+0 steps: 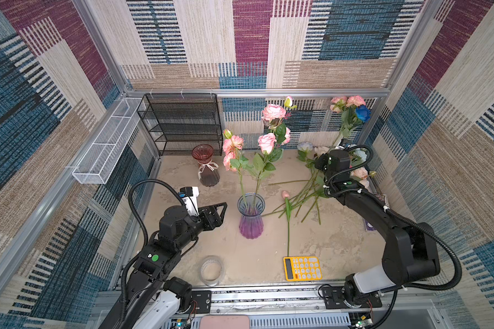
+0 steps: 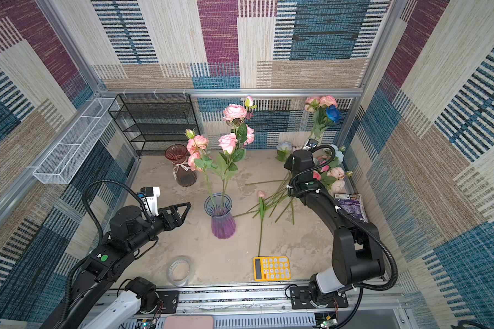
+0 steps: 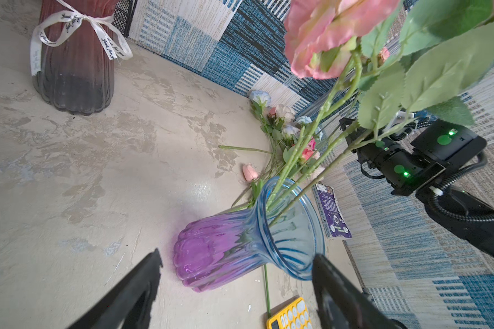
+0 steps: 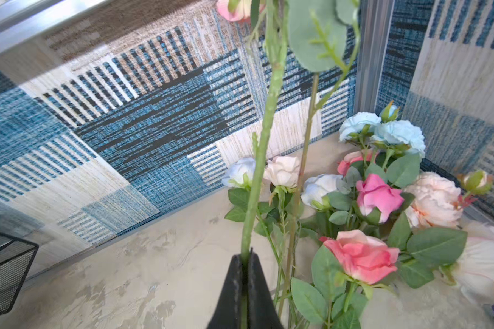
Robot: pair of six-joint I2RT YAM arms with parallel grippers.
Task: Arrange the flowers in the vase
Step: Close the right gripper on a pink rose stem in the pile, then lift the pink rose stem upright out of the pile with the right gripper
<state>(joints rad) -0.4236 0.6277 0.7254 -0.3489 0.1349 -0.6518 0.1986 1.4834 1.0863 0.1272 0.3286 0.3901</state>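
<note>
Up front, a tape roll (image 1: 211, 270) and a yellow calculator (image 1: 302, 268) lie flat, apart from the work. L gripper (image 1: 216, 213) sits just beside the vase (image 1: 251, 216), jaws spread wide w/ nothing in them, prob. ready to steady it. Vase is ribbed glass, purple base fading to blue, flared mouth, upright mid-table. Pink roses (image 1: 267, 142) stand in it, stems leaning on the rim. Further right the loose flowers (image 4: 362, 256) lie fanned, thin green stems toward the vase, soft fabric heads in the far corner. R gripper (image 4: 246, 256) is pinched tight on one knobbly stem (image 4: 258, 171), held upright above the pile, pink and deep blue blooms high above. At the back: red vase (image 1: 207, 166), wire rack (image 1: 183, 124).
</note>
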